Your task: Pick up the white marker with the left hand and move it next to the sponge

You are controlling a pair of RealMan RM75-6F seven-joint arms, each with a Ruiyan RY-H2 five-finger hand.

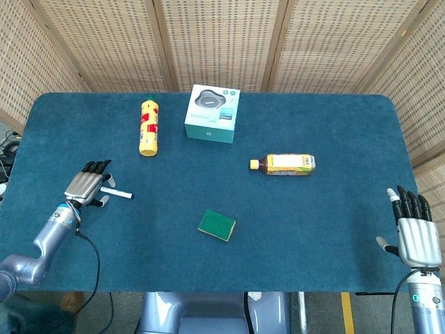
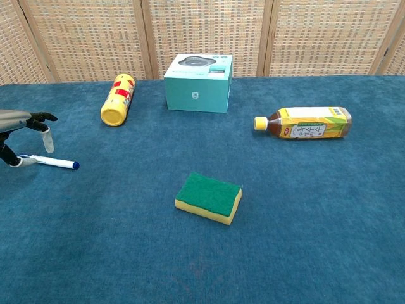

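Note:
The white marker (image 1: 121,195) (image 2: 56,163) with blue ends lies on the blue table at the left. My left hand (image 1: 89,186) (image 2: 24,130) hovers over the marker's left end, fingers spread downward and holding nothing; that end is hidden under it in the head view. The green and yellow sponge (image 1: 216,225) (image 2: 209,197) lies near the table's middle front, well to the right of the marker. My right hand (image 1: 416,235) stays open at the table's front right edge, out of the chest view.
A yellow bottle (image 1: 148,126) (image 2: 118,99) lies at the back left. A teal box (image 1: 212,113) (image 2: 198,83) stands at the back centre. A tea bottle (image 1: 283,164) (image 2: 305,123) lies on its side to the right. Wicker screens stand behind the table.

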